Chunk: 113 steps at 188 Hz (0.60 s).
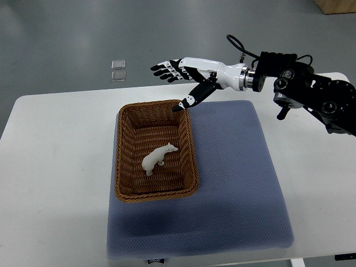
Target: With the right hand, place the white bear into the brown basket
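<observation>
white bear (pixel 157 158) lies in brown basket (pixel 125 157) (right hand (pixel 183 71) spread above)

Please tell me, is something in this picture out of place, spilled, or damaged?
Nothing stands out. The white bear lies inside the brown basket, which sits intact on the blue mat. The right hand hovers open above the basket's far edge, holding nothing. Two small clear objects lie on the floor beyond the table.

One white bear (pixel 158 158) lies in one brown basket (pixel 127 150), both below the fingertips (pixel 162 69) of the single robot hand (pixel 186 73) in view. One blue mat (pixel 233 183) covers one white table (pixel 55 167). Two small clear squares (pixel 118 69) sit on the floor, just beyond the fingertips.
</observation>
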Each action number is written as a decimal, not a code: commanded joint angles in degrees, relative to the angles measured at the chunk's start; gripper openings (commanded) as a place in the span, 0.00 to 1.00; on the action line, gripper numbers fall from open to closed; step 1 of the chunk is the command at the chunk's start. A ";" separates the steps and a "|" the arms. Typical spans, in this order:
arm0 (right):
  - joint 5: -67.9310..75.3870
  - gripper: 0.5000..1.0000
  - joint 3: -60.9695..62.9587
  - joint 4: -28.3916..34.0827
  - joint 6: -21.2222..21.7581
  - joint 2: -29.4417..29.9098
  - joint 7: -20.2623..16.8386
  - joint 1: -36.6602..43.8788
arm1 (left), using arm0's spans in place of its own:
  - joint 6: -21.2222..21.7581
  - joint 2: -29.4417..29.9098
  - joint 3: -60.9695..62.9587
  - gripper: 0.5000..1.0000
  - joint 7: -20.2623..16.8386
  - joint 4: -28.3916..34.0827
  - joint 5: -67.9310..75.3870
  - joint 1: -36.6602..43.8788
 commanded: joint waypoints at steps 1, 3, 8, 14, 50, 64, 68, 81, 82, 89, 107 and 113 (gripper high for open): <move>9.33 0.84 0.97 -0.30 0.15 -1.68 -3.27 -1.82 | 0.00 0.00 0.00 1.00 0.02 0.00 0.00 0.00; 10.38 0.84 1.06 -0.38 0.15 -1.86 -3.62 -2.08 | 0.00 0.00 0.00 1.00 0.02 0.00 0.00 0.00; 13.71 0.84 1.14 -0.47 0.07 -2.38 -4.58 -2.79 | 0.00 0.00 0.00 1.00 -0.07 0.00 0.00 0.00; 16.79 0.85 1.15 -0.47 0.07 -2.82 -5.28 -3.58 | 0.00 0.00 0.00 1.00 0.02 0.00 0.00 0.00; 27.61 0.85 1.15 -1.88 -0.90 -3.62 -5.81 -7.71 | 0.00 0.00 0.00 1.00 0.02 0.00 0.00 0.00; 30.95 0.85 1.06 -3.46 -1.52 -3.09 -5.90 -8.85 | 0.00 0.00 0.00 1.00 0.02 0.00 0.00 0.00; 32.18 0.85 0.97 -3.99 -1.69 -3.00 -5.99 -9.20 | 0.00 0.00 0.00 1.00 -0.07 0.00 0.00 0.00; 36.74 0.85 0.97 -5.74 -1.78 -2.82 -7.30 -10.26 | 0.00 0.00 0.00 1.00 0.02 0.00 0.00 0.00; 36.75 0.85 0.97 -5.75 -1.78 -2.82 -7.31 -10.26 | 0.00 0.00 0.00 1.00 0.02 0.00 0.00 0.00; 38.95 0.85 0.88 -6.45 -1.78 -2.74 -8.36 -10.79 | 0.00 0.00 0.00 1.00 -0.07 0.00 0.00 0.00; 45.01 0.85 0.88 -8.38 -2.04 -2.47 -11.53 -11.84 | 0.00 0.00 0.00 1.00 0.02 0.00 0.00 0.00; 46.07 0.85 0.88 -9.00 -2.04 -2.03 -12.14 -11.84 | 0.00 0.00 0.00 1.00 -0.07 0.00 0.00 0.00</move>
